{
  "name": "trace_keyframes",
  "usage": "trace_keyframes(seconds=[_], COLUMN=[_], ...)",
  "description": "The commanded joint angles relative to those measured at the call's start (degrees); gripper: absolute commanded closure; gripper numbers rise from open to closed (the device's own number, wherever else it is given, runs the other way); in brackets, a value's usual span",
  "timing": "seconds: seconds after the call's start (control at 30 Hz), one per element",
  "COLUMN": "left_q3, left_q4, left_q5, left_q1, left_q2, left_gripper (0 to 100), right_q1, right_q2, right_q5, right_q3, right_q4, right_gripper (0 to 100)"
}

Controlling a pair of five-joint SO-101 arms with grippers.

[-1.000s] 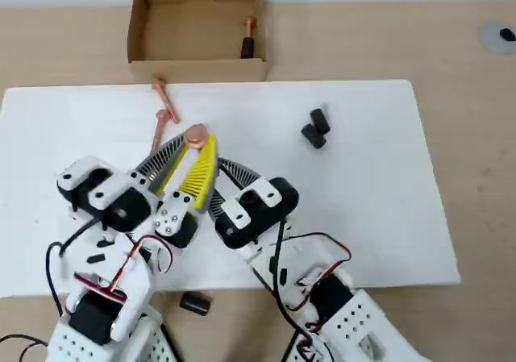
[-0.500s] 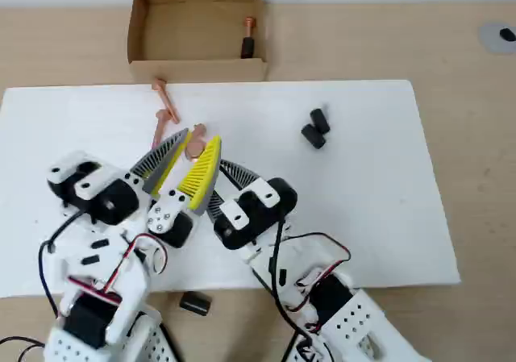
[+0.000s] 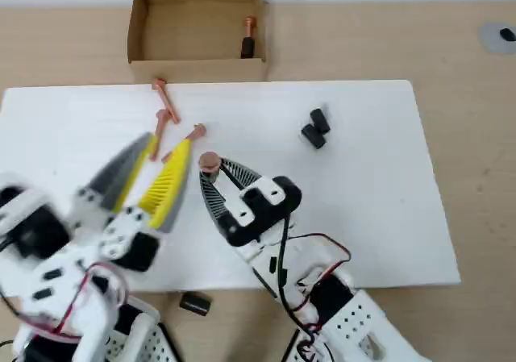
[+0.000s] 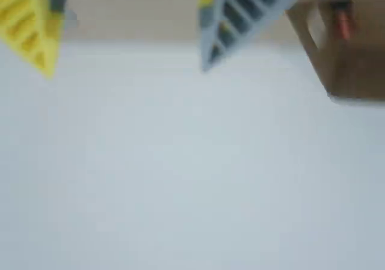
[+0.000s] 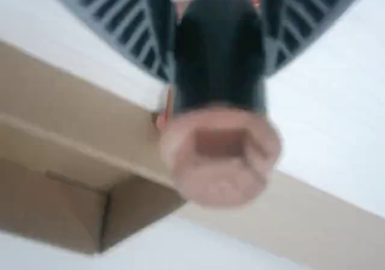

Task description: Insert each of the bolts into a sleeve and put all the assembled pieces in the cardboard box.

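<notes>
Pulls back from the right end effector since a second ago, fingers spread, released: left end effector point(image 3: 167, 143). Clenches the sleeved bolt point(image 3: 210, 162), short of the box's front wall: right end effector point(image 3: 216, 175). Lies inside the box: one assembled piece point(image 3: 248, 38).

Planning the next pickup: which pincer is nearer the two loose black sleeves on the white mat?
Right. The right pincer, shut on a sleeved bolt, is the closer one to the black sleeves. The left pincer, open, lies beyond it, farther from them, beside the loose bolts.
</notes>
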Motion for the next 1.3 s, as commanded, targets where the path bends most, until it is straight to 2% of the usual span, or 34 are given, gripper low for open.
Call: trace_keyframes(seconds=[0.0, 0.17, 0.23, 0.37, 0.53, 0.83, 1.07, 1.27], left_q3=[-6.9, -17.8, -21.6, -24.4, -24.0, -16.4, -14.4, -14.9], left_q4=[4.5, 16.1, 18.3, 18.5, 18.0, 17.2, 15.2, 11.3], left_q5=[-4.7, -5.6, -6.9, -11.5, -17.0, -30.1, -30.1, -25.2], left_q1=[-3.1, -8.4, -11.6, -19.6, -28.2, -29.0, -29.0, -29.0], left_q2=[4.5, 19.2, 25.9, 36.6, 43.3, 48.3, 55.7, 68.5], left_gripper=[82, 83, 83, 84, 86, 86, 86, 86], right_q1=[4.1, 8.1, 9.5, 12.3, 17.0, 20.2, 22.1, 23.4], right_q2=[0.9, 11.7, 18.2, 34.7, 56.6, 88.1, 113.3, 131.2], right_q5=[-1.5, -1.6, -1.6, -1.6, -1.4, -1.2, -1.2, -1.2], right_q3=[-8.7, -23.7, -30.8, -47.4, -68.7, -95.4, -116.5, -133.5], right_q4=[0.0, 2.5, 2.5, 2.5, 2.7, 2.7, 2.8, 2.8], right_gripper=[98.9, 98.9, 98.9, 98.9, 98.9, 98.8, 98.8, 98.8])
